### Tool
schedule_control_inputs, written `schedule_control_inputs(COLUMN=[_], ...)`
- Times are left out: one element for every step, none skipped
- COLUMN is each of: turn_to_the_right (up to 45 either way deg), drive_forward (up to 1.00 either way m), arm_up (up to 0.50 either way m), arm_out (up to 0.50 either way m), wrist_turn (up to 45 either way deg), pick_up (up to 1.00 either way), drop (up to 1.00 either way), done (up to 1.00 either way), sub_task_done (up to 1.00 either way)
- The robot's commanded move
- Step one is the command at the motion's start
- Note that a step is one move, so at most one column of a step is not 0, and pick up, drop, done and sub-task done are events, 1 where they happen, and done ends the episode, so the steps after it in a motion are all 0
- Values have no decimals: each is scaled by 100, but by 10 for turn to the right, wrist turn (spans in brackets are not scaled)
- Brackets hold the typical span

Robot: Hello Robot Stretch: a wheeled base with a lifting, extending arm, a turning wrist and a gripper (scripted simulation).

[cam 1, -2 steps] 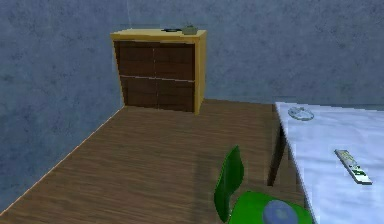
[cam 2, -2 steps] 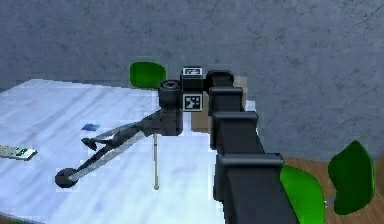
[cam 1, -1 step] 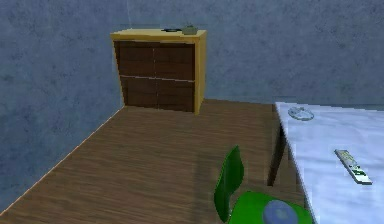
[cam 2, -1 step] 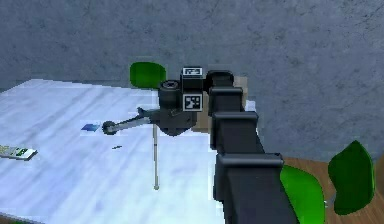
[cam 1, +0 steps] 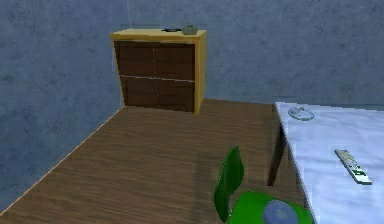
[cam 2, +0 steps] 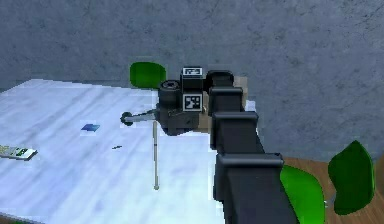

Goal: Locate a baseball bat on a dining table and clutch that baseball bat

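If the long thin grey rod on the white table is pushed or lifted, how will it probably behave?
The rod looks straight, so it is probably stiff. Being slim and seemingly round, it may roll on the smooth table. Lifted near one end, its length could make it tip.

**Surfaces & finishes**

Floor (cam 1: pixel 140 160): wood planks, mid-brown, slight sheen. Walls (cam 1: pixel 50 80): blue-grey, mottled, rough matt look. Cabinet (cam 1: pixel 160 70) at far wall: wood, dark brown door panels, lighter yellowish frame, approx. satin finish. Table top (cam 1: pixel 345 125) on right: pale, faintly marbled, smooth. Its leg (cam 1: pixel 277 155): dark, matt. Green chair (cam 1: pixel 232 182) near the table: smooth, plastic-looking, glossy. Arm (cam 2: pixel 245 170): black, matt, hard-edged; plastic or painted metal, can't tell which.
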Motion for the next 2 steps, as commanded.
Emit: schedule_control_inputs(turn_to_the_right=[0,0], drive_forward=[0,0], arm_up=[-30,0], arm_out=[0,0], wrist_turn=[0,0], pick_up=[0,100], drop=[0,0], done=[0,0], sub_task_done=[0,0])
